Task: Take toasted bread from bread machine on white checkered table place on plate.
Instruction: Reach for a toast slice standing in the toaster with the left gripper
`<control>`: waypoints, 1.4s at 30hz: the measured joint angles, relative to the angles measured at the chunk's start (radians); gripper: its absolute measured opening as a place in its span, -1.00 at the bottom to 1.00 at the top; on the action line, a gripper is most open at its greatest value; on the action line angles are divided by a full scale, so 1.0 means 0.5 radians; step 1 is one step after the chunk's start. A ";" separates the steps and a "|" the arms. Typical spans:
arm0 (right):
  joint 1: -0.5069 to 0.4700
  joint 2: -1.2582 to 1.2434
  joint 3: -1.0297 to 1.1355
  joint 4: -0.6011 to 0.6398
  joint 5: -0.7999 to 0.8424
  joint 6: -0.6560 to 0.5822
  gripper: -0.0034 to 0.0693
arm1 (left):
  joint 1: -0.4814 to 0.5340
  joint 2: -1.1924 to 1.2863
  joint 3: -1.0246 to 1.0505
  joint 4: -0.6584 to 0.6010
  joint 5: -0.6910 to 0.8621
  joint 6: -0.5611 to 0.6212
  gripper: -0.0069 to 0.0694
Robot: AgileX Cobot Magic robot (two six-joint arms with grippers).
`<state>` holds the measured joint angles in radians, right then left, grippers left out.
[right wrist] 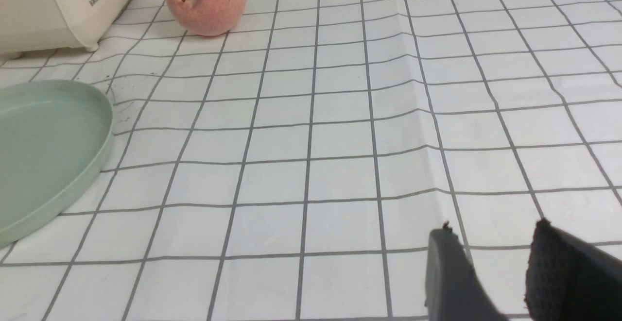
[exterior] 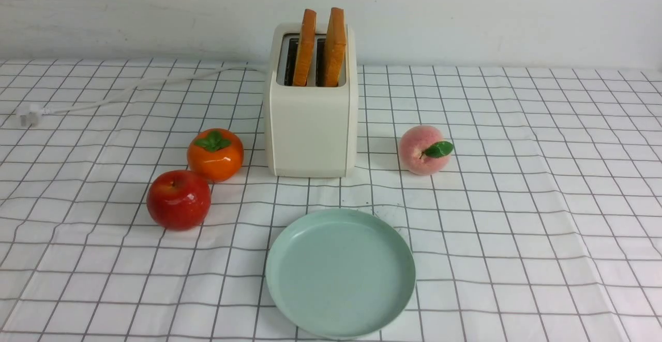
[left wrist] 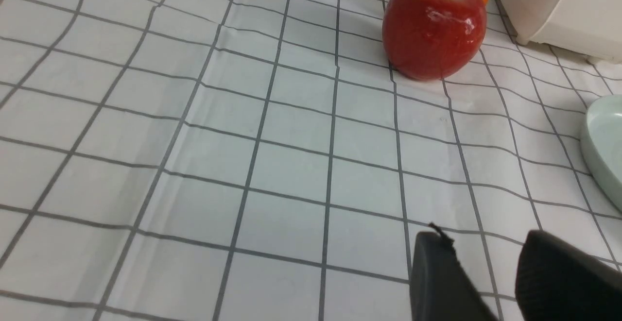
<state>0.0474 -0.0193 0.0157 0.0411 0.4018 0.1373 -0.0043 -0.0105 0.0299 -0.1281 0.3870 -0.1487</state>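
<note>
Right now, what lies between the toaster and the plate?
Nothing but a short bare stretch of the checkered cloth separates the toaster from the plate; the front view shows this.

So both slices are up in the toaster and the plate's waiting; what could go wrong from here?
The two toast slices lean in close slots, so gripping one might knock the other. The toaster could also lift or tip if a slice binds while being pulled out.
</note>
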 joint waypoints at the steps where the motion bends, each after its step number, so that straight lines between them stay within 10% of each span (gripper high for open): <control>1: 0.000 0.000 0.000 0.000 0.000 0.000 -0.25 | 0.000 0.000 0.000 0.000 0.000 0.000 -0.20; 22: 0.000 0.000 0.000 0.000 0.000 0.000 -0.25 | 0.000 0.000 0.000 -0.010 -0.049 -0.010 -0.20; 33: 0.000 0.000 0.000 0.000 0.000 0.000 -0.25 | 0.000 0.000 0.000 -1.191 -0.753 -0.620 -0.20; 42: 0.000 0.000 0.000 0.000 0.000 0.000 -0.25 | 0.000 0.538 -0.808 -0.874 0.256 -0.241 -0.85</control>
<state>0.0474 -0.0193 0.0157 0.0411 0.4018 0.1373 -0.0043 0.2586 -0.3740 -0.5651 0.5151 -0.2693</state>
